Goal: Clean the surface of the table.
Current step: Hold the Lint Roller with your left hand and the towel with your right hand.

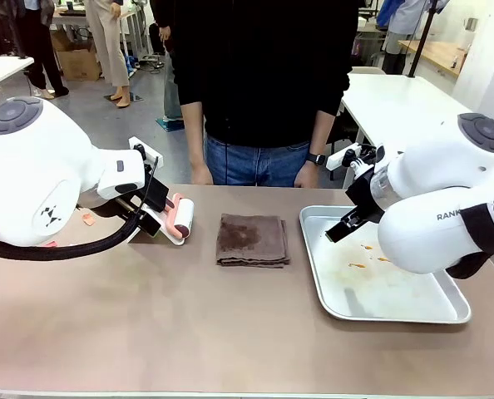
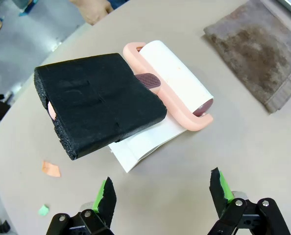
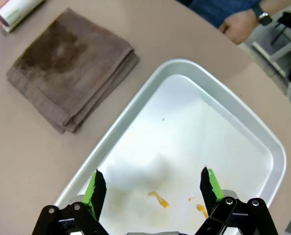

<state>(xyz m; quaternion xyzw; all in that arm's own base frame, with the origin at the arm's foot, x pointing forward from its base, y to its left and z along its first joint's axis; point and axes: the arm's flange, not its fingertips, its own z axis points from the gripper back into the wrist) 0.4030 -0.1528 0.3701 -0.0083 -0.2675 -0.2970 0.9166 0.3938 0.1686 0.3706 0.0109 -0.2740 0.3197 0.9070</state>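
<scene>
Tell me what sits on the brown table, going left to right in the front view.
On the table: small orange scrap → pink-handled lint roller → folded brown cloth → silver metal tray with orange smears.

My left arm and right arm are glossy white, bulbous shells with round grey joint caps. A black cable trails from the left one. The right one carries dark lettering and a black band. My left gripper and right gripper are black, with green pads and silver screws.
</scene>
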